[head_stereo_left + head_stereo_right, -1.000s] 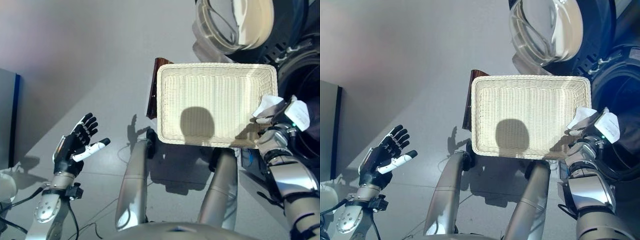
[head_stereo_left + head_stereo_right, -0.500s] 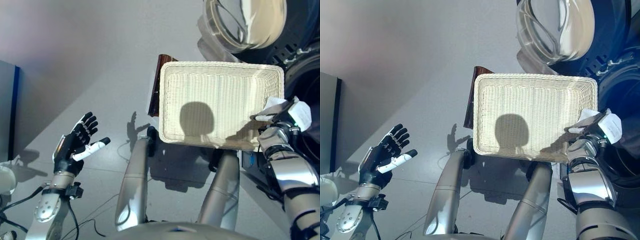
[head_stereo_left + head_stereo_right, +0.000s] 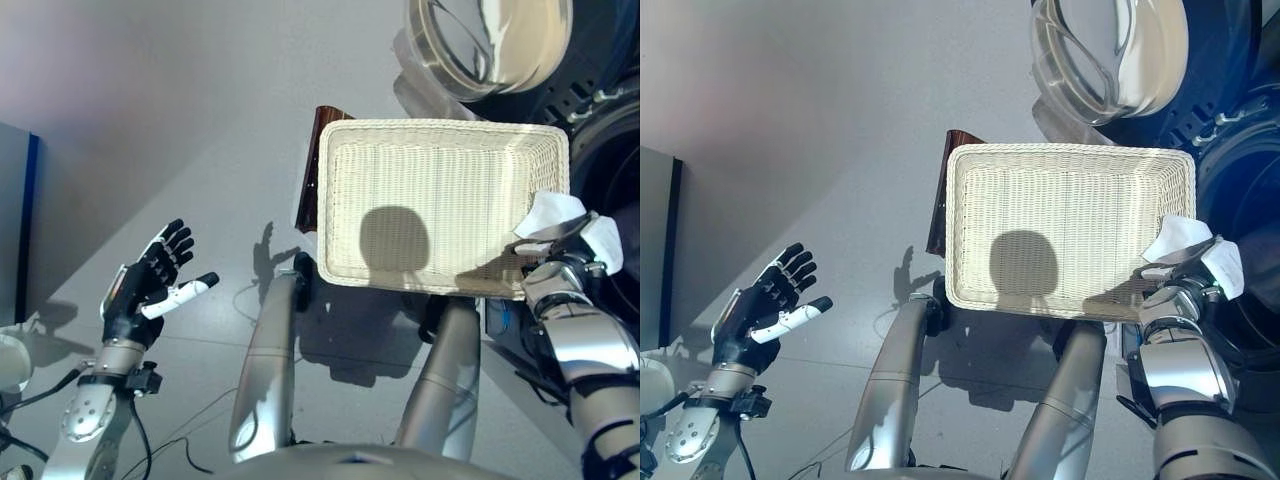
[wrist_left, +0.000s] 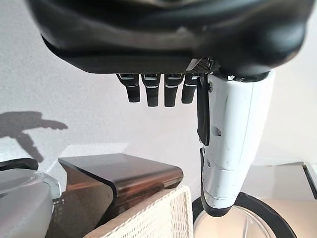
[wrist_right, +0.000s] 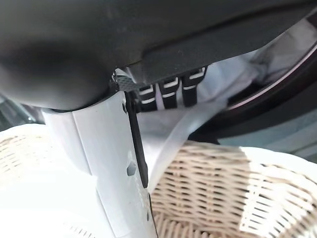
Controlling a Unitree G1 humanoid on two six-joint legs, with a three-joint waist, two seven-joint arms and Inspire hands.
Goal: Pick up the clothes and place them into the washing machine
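The white garment (image 3: 556, 214) lies ungripped at the open right hand (image 3: 572, 252), bunched over the right rim of the wicker laundry basket (image 3: 440, 205), whose floor shows bare weave and no other clothing. The move to come turns on one relation: the dark drum opening of the washing machine (image 3: 1252, 190) lies just beyond the right hand's fingers, on the side away from the basket, so the cloth need only travel outward past the fingertips, away from the rim. The garment has no clear long axis; it is a crumpled wad with one strip hanging toward the weave. The right hand is by far the nearer to both cloth and drum. The left hand (image 3: 152, 287) hangs well apart on the far side of the basket, fingers straight and spread, thumb out, holding nothing.

The eye views show the layout: basket between the hands, glass door (image 3: 487, 45) swung open beyond the basket's far rim, drum mouth to the right. They hide how the cloth meets the hand. The right wrist view supplies that: fingers (image 5: 171, 91) spread open against white fabric (image 5: 218, 79), the dark curved lip of the drum right behind it, wicker below. The left wrist view adds a brown stool-like stand (image 4: 119, 181) beside the basket corner.
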